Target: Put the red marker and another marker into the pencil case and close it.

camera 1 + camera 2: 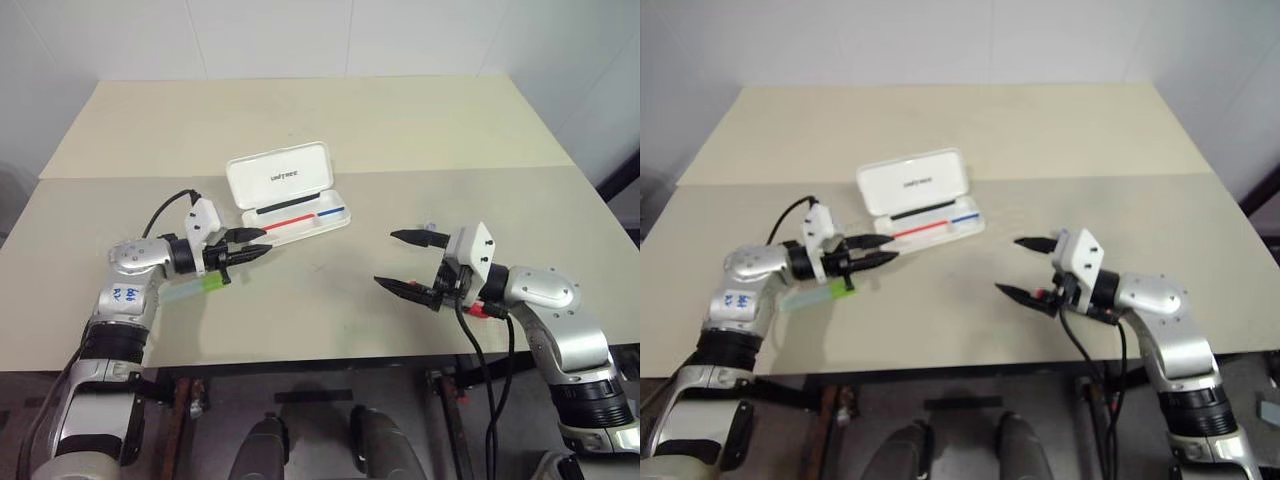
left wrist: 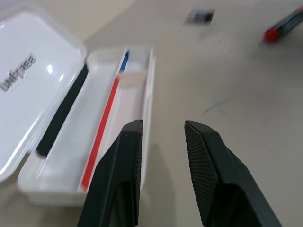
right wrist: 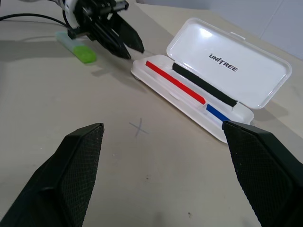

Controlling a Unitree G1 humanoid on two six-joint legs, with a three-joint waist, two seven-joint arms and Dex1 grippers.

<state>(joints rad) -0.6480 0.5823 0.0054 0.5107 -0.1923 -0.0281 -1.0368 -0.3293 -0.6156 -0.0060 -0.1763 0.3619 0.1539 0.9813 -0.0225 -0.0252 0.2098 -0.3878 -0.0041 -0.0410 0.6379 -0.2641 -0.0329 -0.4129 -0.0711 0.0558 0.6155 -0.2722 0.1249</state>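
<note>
Right gripper [image 1: 408, 262] nearest, low over the front right of the counter [image 1: 330, 330], fingers spread wide apart, nothing between them, pointing toward the middle; red marker [image 2: 283, 24] lies flat on the counter under/behind the right wrist, only its red end peeks out beside the cable in the head views, not touched by either gripper; faint pencil cross [image 3: 138, 127] on the bare counter between right gripper and case.

Left gripper [image 1: 250, 246] at front left, fingers narrowly apart with a small gap, empty, tips pointing right toward the near short end of the pencil case [image 1: 300, 228], just beside it, contact not clear; another marker [image 1: 195, 289], lime-green section with paler body, lies flat on the counter just below the left wrist, partly covered by it, outside the case.

Pencil case sits open mid-counter, slightly left of centre, well apart from the right gripper; tray nearer, lid [image 1: 280, 175] tilted back on the far side with UNITREE print showing; red-and-blue stripe [image 1: 303, 217] runs along the tray, black strip [image 1: 295, 201] along the hinge side; no marker in the tray.

Small dark scrap [image 2: 199, 16] on the counter right of the case; seam [image 1: 480, 168] crosses the counter behind the case.
</note>
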